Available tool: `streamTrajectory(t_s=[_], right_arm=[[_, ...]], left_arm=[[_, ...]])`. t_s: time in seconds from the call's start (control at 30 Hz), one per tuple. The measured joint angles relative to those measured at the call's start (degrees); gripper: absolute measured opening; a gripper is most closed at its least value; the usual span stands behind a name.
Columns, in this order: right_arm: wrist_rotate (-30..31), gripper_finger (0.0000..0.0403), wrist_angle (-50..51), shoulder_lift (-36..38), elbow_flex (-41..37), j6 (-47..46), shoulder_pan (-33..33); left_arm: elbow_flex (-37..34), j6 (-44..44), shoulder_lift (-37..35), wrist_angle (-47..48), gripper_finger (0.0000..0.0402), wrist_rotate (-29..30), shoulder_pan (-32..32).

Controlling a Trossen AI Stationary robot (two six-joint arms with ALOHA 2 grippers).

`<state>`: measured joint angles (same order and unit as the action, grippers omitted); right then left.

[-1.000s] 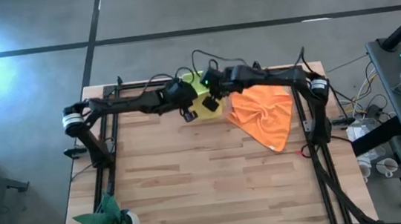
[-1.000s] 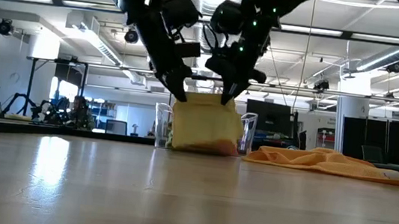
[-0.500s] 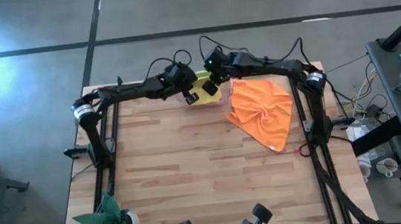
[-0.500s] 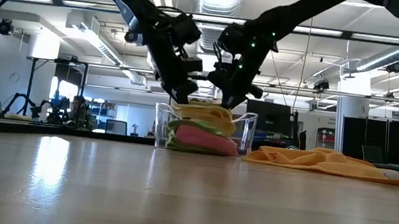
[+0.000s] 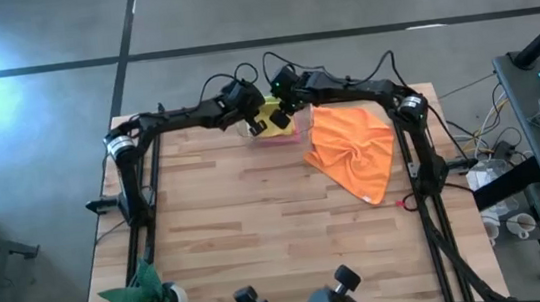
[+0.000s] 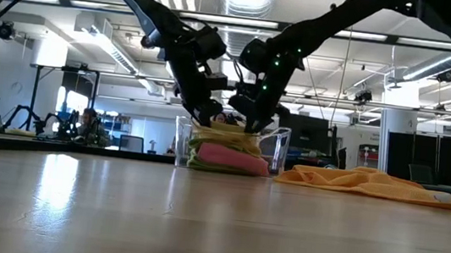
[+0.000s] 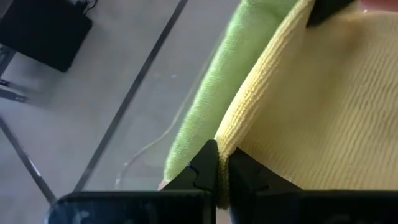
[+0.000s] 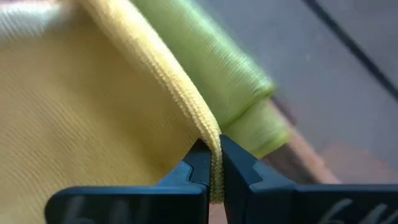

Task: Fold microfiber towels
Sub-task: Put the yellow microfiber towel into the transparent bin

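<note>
A folded yellow towel (image 5: 269, 121) lies on top of a stack in the clear tray (image 6: 278, 148) at the middle of the table's far edge. Under it in the stack show a lime green towel (image 7: 208, 106) and a pink towel (image 6: 226, 155). My left gripper (image 7: 217, 180) and my right gripper (image 8: 214, 167) are both shut on the yellow towel's edge, side by side above the tray. An orange towel (image 5: 352, 147) lies crumpled and spread on the table to the right of the tray. My left gripper pinches the yellow towel's thick folded edge (image 7: 229, 134) between its two fingers, slanting down from the table's left. The towel rests on the stack below. My right gripper pinches the same kind of folded edge (image 8: 205, 134) between its two fingers, slanting down from the right. Several layers show in the edge.
A small green plant figure (image 5: 150, 296) stands at the table's near left corner. Black frame rails (image 5: 144, 199) run along both sides of the table. The wide wooden middle (image 5: 257, 223) lies bare.
Both grippers have gone toward the table's far edge and down, still shut. The yellow towel, which hung in front of the tray, now lies on top of the stack inside it.
</note>
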<state>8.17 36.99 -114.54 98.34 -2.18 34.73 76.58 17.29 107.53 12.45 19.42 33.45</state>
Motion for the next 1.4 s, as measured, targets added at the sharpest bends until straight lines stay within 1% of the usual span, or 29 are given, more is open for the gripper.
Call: streamTrajectory(t_s=[0.1, 0.2, 0.27, 0.37, 0.43, 0.57, 0.67, 0.73, 0.8, 0.87, 0.9, 1.0, 1.1, 1.17, 1.23, 1.3, 1.33, 1.4], right_arm=[[0.4, 0.0009, 0.1, 0.0, 1.6, 1.4, 0.6], [-1.6, 0.0009, 1.2, 0.0, 2.4, 2.1, 1.0], [-2.5, 0.0009, 2.1, 0.0, 2.4, 2.2, 1.2], [-2.6, 0.0020, 2.3, 0.0, 2.4, 3.3, 1.2], [-2.6, 0.0035, 2.3, 0.0, 2.4, 3.8, 1.2], [-2.5, 0.0076, 2.2, 0.0, 2.4, 3.7, 1.4], [0.0, 0.0111, 2.1, 0.0, 2.4, 3.3, 1.7], [0.9, 0.0131, 3.0, 0.1, 3.2, 3.3, 2.2], [0.8, 0.0146, 4.5, 0.7, 4.8, 3.3, 2.9], [0.8, 0.0157, 7.0, 2.0, 6.9, 3.3, 3.7], [0.7, 0.0162, 8.4, 2.7, 8.2, 3.4, 4.0], [-2.9, 0.0168, 13.4, 4.2, 11.2, 4.4, 5.1], [-10.8, 0.0167, 16.0, 4.9, 12.2, 4.7, 5.7], [-16.3, 0.0163, 16.3, 5.0, 12.2, 4.5, 5.7], [-21.8, 0.0158, 16.1, 5.0, 11.4, 4.3, 5.6], [-25.9, 0.0151, 16.3, 4.6, 10.5, 4.4, 5.2], [-26.7, 0.0147, 16.3, 4.3, 10.1, 4.4, 5.0], [-26.8, 0.0135, 16.3, 3.7, 9.2, 5.1, 4.6]], left_arm=[[0.0, 0.0, 0.0, -0.4, 0.0000, 0.1, 0.5], [0.0, 0.0, 0.0, -0.2, 0.0000, -0.2, 0.6], [0.0, 0.0, 0.0, 0.0, 0.0000, -1.5, 0.6], [0.0, 0.0, 0.0, 0.1, 0.0000, -3.1, 0.7], [0.0, 0.0, 0.0, 0.3, 0.0006, -3.9, 0.7], [0.0, 0.0, 0.0, 0.6, 0.0040, -3.9, 0.7], [0.2, 0.1, 0.0, 0.7, 0.0073, -3.3, 0.8], [1.0, 0.1, -0.5, 0.7, 0.0095, -1.1, 0.8], [2.1, 0.2, -1.7, 0.6, 0.0116, 2.2, 0.7], [3.1, 0.2, -3.4, 0.6, 0.0133, 5.4, 0.7], [3.3, 0.2, -4.5, 0.5, 0.0140, 6.0, 0.7], [3.3, -0.3, -7.2, 0.7, 0.0149, 6.3, 0.8], [2.6, -0.4, -9.6, 0.9, 0.0150, 6.2, 0.7], [2.6, -0.5, -10.5, 2.2, 0.0148, 4.8, 0.6], [2.5, -0.7, -10.6, 4.0, 0.0144, 1.4, 0.5], [2.3, -2.1, -10.6, 5.4, 0.0138, -4.7, 0.5], [2.0, -2.9, -10.4, 5.1, 0.0134, -7.9, 0.4], [1.4, -3.5, -9.6, 4.1, 0.0125, -11.8, 0.2]])
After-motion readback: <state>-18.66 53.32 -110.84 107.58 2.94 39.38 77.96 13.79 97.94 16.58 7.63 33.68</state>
